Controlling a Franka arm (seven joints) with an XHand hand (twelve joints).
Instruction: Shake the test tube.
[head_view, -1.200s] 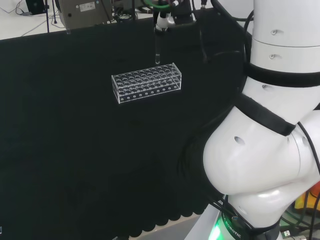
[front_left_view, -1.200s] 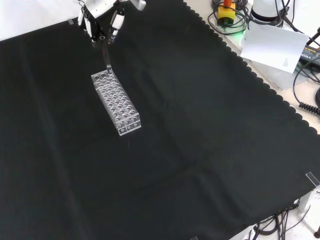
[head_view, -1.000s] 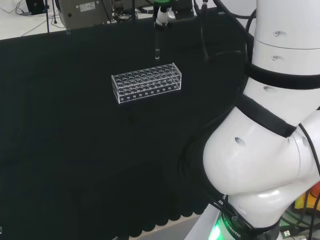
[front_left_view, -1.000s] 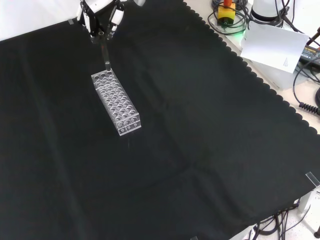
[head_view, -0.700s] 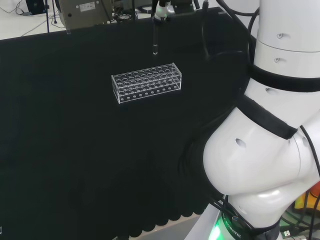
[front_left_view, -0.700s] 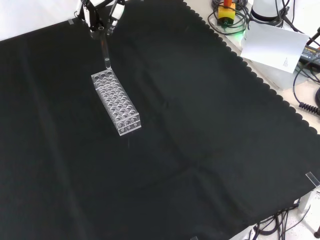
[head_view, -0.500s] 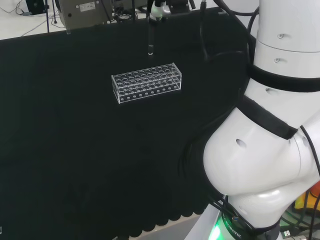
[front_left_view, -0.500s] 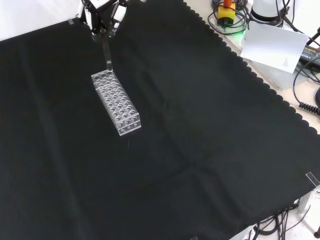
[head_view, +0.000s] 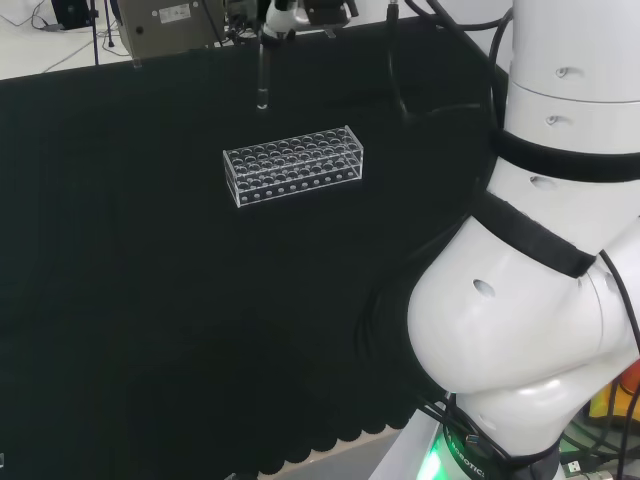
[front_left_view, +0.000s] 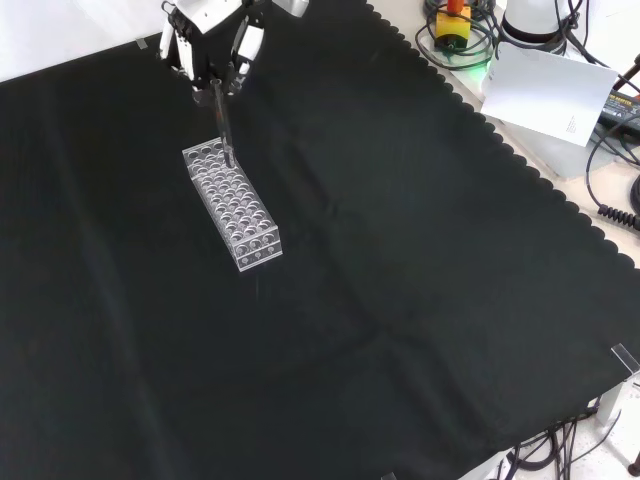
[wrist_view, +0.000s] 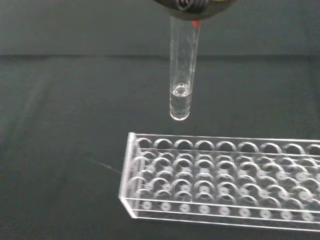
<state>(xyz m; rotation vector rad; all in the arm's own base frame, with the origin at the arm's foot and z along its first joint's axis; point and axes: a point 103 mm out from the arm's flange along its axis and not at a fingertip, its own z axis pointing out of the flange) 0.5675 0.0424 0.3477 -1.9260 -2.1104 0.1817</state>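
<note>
A clear glass test tube (wrist_view: 181, 70) hangs upright from the hand (front_left_view: 210, 40), whose fingers pinch its top end. A little clear liquid sits in its rounded bottom. In the head view the test tube (head_view: 262, 80) is up in the air above and left of the clear plastic rack (head_view: 293, 165). In the front view the test tube (front_left_view: 222, 125) hangs over the far end of the rack (front_left_view: 232, 205). The rack (wrist_view: 225, 182) lies below the tube, its holes showing no tubes.
The black cloth (front_left_view: 400, 280) spreads wide around the rack. Grey equipment (head_view: 170, 25) and cables stand beyond the cloth's far edge in the head view. A white sheet (front_left_view: 550, 90) and cables lie off the cloth at the front view's upper right.
The hand has lifted the test tube clear of the rack and carried it to the left in the head view. The rack has stayed put.
</note>
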